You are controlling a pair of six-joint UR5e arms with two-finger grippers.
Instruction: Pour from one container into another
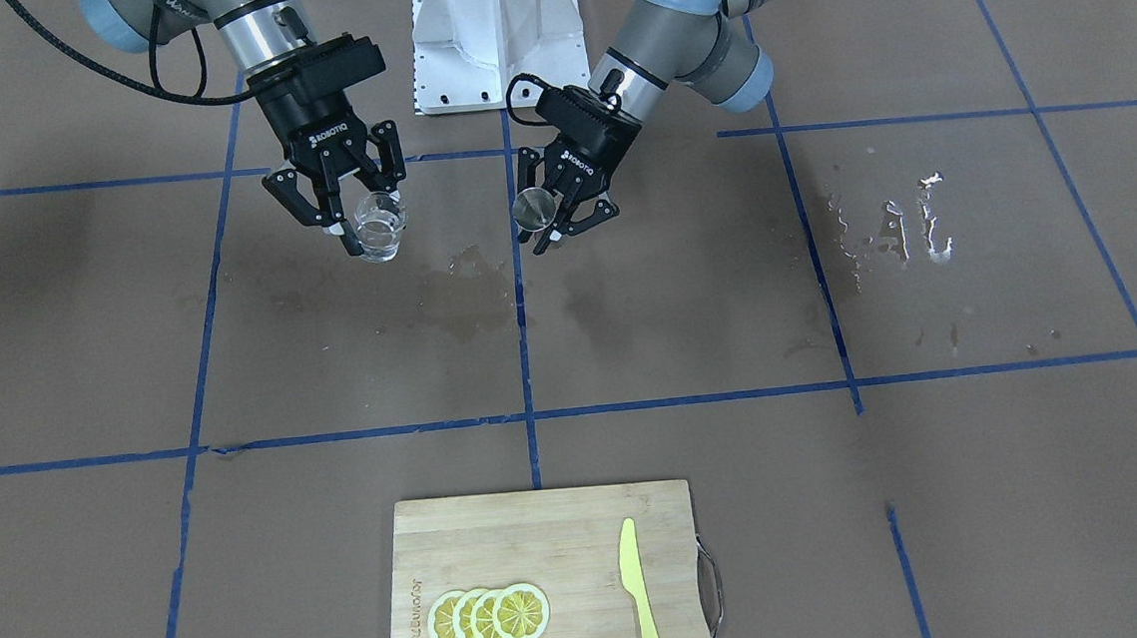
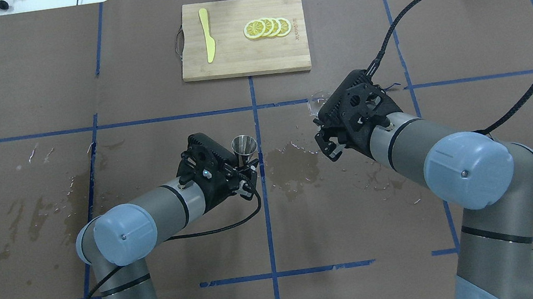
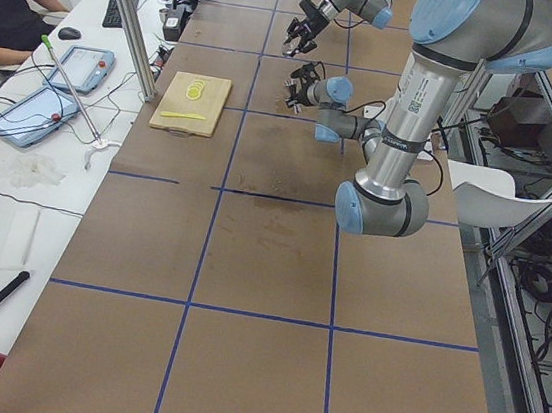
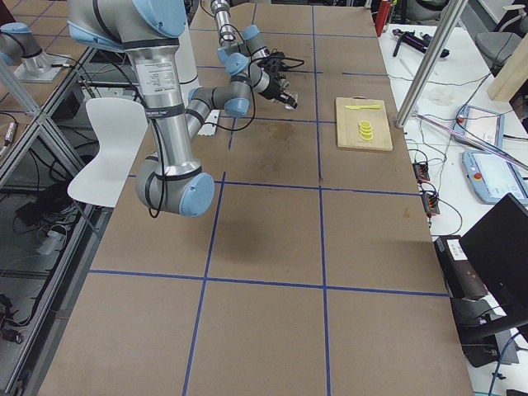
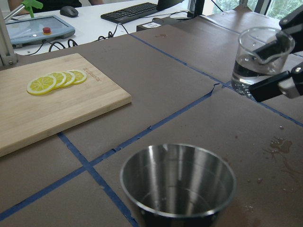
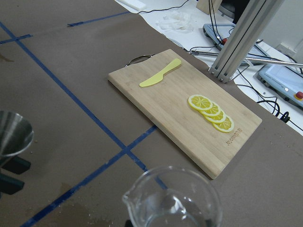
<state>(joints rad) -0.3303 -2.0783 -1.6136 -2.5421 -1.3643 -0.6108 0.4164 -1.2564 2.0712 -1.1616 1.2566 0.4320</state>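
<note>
My right gripper [image 1: 363, 231] is shut on a small clear glass beaker [image 1: 381, 228] with some water in it, held upright above the table; the beaker's rim [image 6: 173, 198] fills the bottom of the right wrist view. My left gripper [image 1: 550, 222] is shut on a small steel measuring cup [image 1: 533, 207], also upright and lifted, and its inside [image 5: 178, 177] looks nearly empty. The two containers hang side by side, a gap apart. In the overhead view the steel cup [image 2: 244, 148] is left of centre and the beaker [image 2: 318, 102] peeks out beyond the right gripper [image 2: 323, 111].
A wooden cutting board [image 1: 547, 581] with lemon slices [image 1: 490, 617] and a yellow plastic knife [image 1: 640, 594] lies at the table's far side. Wet patches [image 1: 467, 301] darken the brown surface below the grippers, with more spilled droplets [image 1: 907, 225] on the robot's left.
</note>
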